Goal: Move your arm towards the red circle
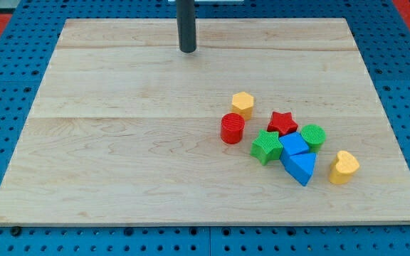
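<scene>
Board (119, 142): red circle (233, 129) well below-right of my tip (188, 50)

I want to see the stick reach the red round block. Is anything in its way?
No, nothing visible blocks it. My tip is near the view's top, and the red circle sits lower and toward the view's right, with only bare wood between them. The yellow hexagon stands just right of that line, so it may be a close pass.
</scene>
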You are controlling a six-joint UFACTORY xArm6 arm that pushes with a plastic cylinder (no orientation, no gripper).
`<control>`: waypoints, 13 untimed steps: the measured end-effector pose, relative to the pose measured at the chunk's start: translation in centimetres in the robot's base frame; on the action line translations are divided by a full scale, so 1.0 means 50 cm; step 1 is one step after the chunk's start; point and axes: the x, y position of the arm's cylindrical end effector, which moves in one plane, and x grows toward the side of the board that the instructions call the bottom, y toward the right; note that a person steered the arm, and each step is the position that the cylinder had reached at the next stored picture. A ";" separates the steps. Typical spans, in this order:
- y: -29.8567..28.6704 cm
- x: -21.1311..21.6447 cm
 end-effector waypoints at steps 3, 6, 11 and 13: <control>-0.132 0.257; -0.132 0.263; -0.132 0.359; -0.131 0.383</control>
